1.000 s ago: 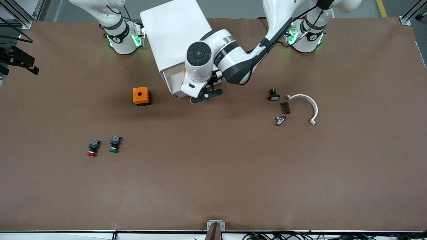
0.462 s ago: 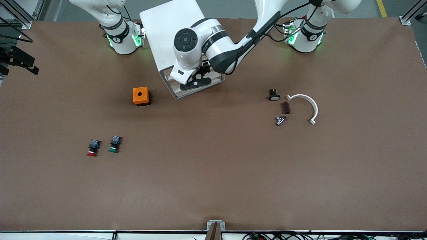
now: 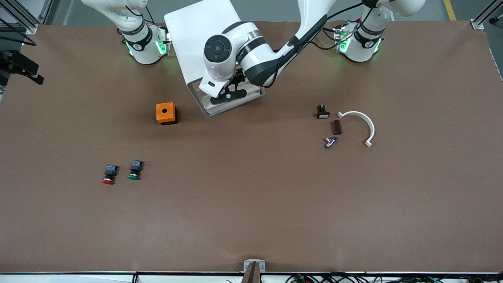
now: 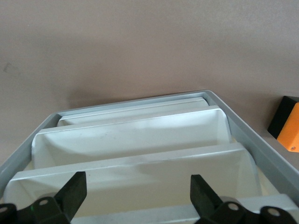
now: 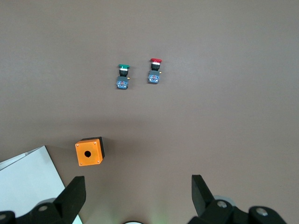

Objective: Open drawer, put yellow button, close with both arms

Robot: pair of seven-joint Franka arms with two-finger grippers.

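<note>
A: Two hands to log, both released. Left hand (image 3: pixel 230 95) sits at the front of the cabinet (image 3: pixel 200 35), fingers spread and gripping nothing. Right hand (image 5: pixel 136 182) hangs high over the tabletop (image 3: pixel 251 204) at its far left edge and waits, fingers also spread.

B: Yellow button?

A: We cannot see it in any view. Only the red button (image 3: pixel 109 180) and green button (image 3: pixel 134 175) lie out on the tabletop, toward the right arm's end. We judge the yellow one is inside the drawer (image 3: pixel 201 94), hidden.

B: So the step in hand is the close.

A: We think so, and near its end. The left wrist view looks down over the stacked drawer fronts. We cannot tell from it whether the top one is fully seated.

B: Notes for doing it well?

A: We push square to the drawer front, at its middle, so the tray does not skew in its runners. We keep the push slow and level. The cabinet looks free-standing, so a hard shove may slide it toward the arm bases. The right hand could brace the cabinet or share the push. We keep the fingers off the lower drawers.
</note>
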